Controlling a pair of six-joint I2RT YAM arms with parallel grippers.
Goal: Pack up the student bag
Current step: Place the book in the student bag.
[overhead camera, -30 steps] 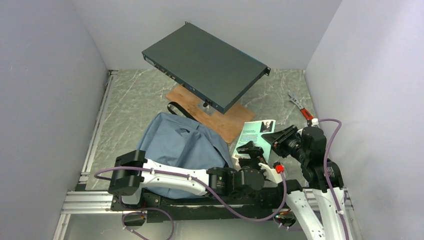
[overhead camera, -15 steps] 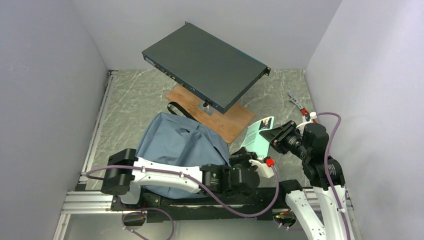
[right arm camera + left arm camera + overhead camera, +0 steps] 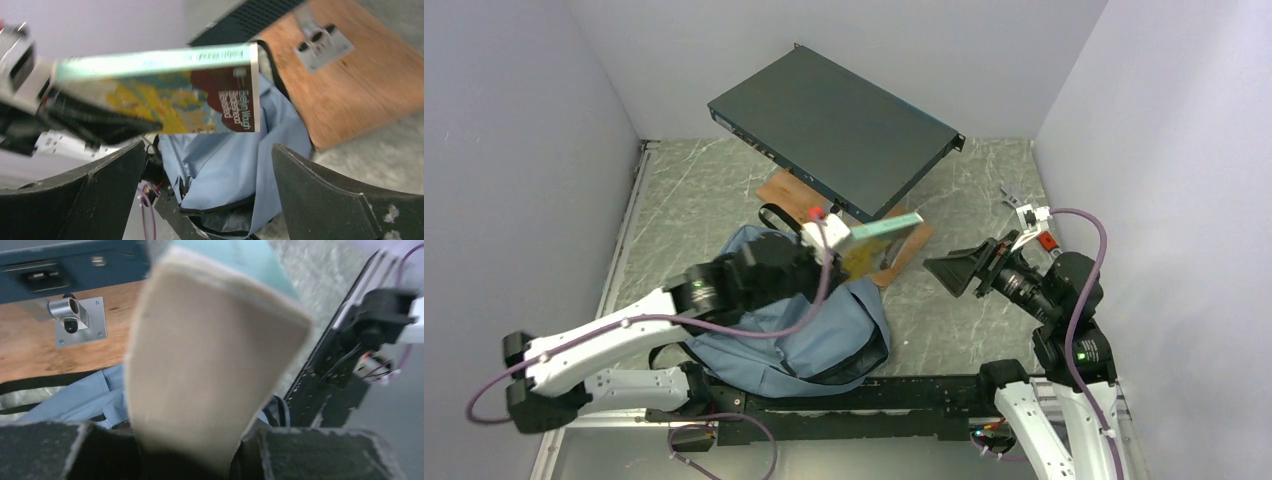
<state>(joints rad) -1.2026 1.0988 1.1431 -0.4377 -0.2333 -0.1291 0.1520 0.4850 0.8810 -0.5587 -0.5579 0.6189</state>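
Note:
The student bag (image 3: 774,325) lies blue-grey at the table's near side, its zip mouth (image 3: 260,200) gaping toward the right. My left gripper (image 3: 832,240) is shut on a teal-covered book (image 3: 882,229) and holds it in the air over the bag's far right part. In the left wrist view the book's cream page edge (image 3: 210,355) fills the space between my fingers (image 3: 320,455). My right gripper (image 3: 952,272) stands open and empty to the right of the bag. It faces the book (image 3: 165,95) and the bag (image 3: 235,160).
A dark flat metal box (image 3: 834,130) sits tilted on a post above a wooden board (image 3: 894,250) behind the bag. Red-handled pliers (image 3: 1024,215) lie at the far right by the wall. Walls close in on the left, back and right.
My left gripper closed on the book and swung it up and left, from my right gripper to above the bag. My right gripper opened wide and rose.

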